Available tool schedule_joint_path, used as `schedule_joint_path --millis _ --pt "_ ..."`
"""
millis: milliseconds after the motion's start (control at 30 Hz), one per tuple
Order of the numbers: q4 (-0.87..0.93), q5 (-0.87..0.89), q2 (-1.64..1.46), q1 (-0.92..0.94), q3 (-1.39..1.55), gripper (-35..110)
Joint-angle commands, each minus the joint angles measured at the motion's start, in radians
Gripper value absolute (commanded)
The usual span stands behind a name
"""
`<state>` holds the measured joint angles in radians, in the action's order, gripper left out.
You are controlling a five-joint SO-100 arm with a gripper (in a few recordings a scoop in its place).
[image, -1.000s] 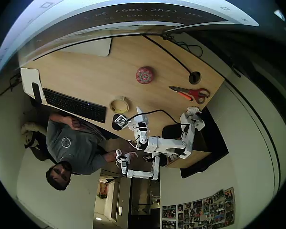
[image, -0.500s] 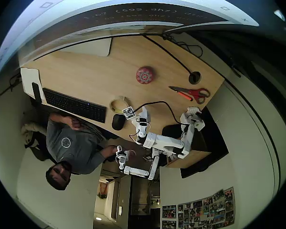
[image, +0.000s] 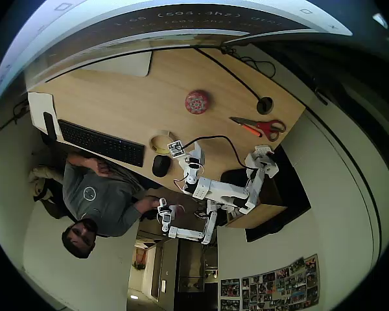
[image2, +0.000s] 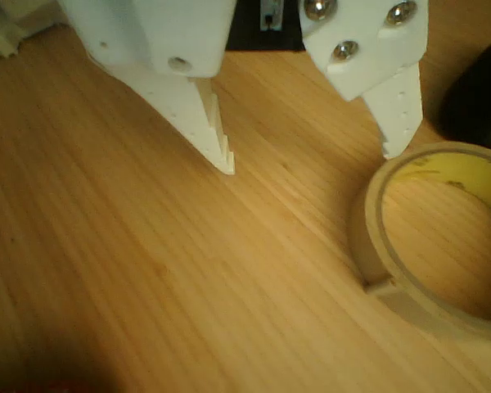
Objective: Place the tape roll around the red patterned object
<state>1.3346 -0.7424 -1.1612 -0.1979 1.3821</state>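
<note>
Tape roll [image2: 442,246] is seen lying flat on the wooden desk [image: 117,107], near the black mouse [image: 160,166]. The gripper [image2: 311,160] is held just beside it with fingers spread apart, gripping nothing. The red ball [image: 196,102] sits well apart, farther up the desk.

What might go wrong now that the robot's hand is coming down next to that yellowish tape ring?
The open hand sits off to one side of the tape roll: one finger is right at the rim, the other over bare wood. Closing here could nudge the ring away instead of gripping its wall. The black mouse lies close beside the roll, so a push might jam the ring against it. The red patterned object is well across the desk, so a weak grip could drop the roll on the way.
</note>
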Motion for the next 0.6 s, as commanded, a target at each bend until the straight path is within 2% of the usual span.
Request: schedule_joint_path --millis 0,200,567 --pt "0.044 -0.037 -0.057 0.008 -0.064 45" --pt "0.176 -0.060 -0.003 0.026 -0.245 45" --pt "0.336 -0.061 0.296 0.018 -0.695 46"
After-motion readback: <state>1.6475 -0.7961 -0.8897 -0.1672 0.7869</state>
